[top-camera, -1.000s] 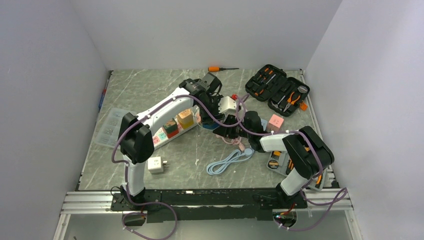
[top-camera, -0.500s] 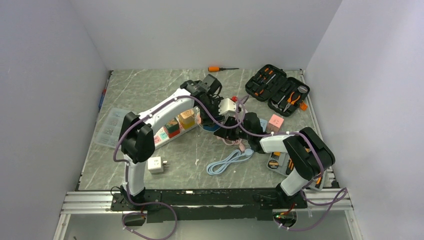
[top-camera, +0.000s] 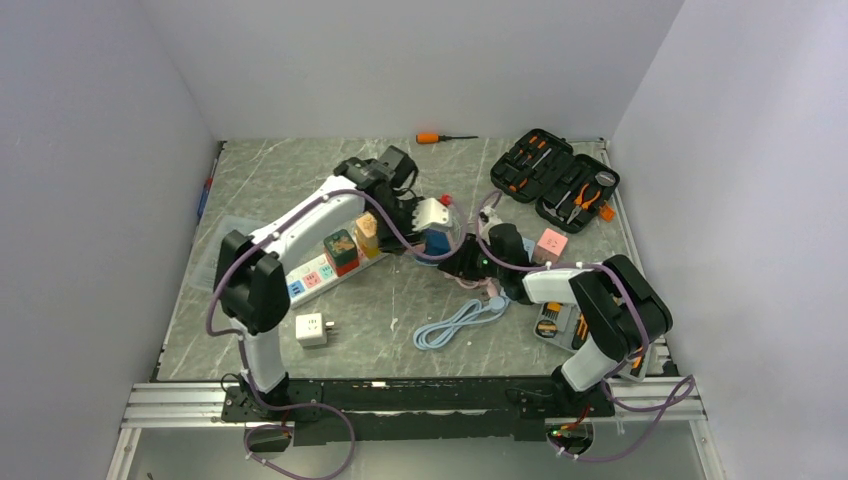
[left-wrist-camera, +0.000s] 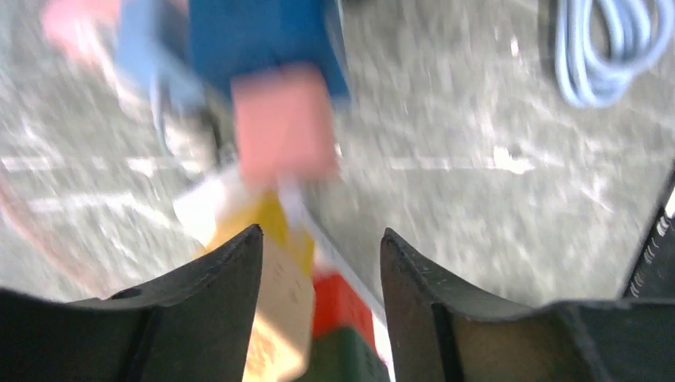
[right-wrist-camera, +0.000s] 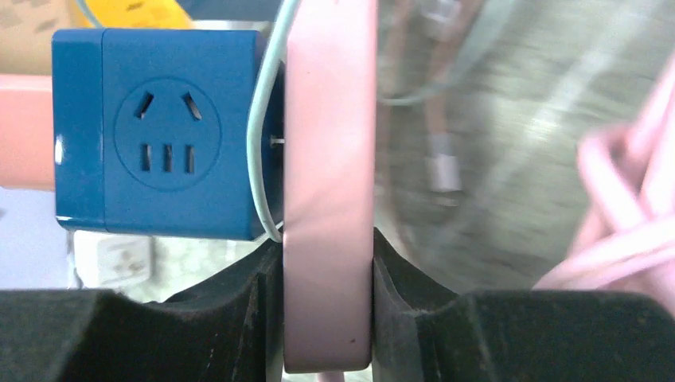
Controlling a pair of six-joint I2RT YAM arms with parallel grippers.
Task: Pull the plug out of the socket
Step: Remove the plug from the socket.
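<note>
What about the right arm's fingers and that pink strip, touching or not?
Touching. The right wrist view shows both black fingers pressed flat against opposite sides of the pink strip, with no gap.

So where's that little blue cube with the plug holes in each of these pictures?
Top view: the blue cube sits mid-table, between the two arms' tips.
Left wrist view: the cube is a blurred patch at the top edge, left of centre.
Right wrist view: the cube is upper left, against the pink slab that the right gripper clamps.
Shared landmark: the pale blue coiled cable, in the top and left wrist views.
</note>
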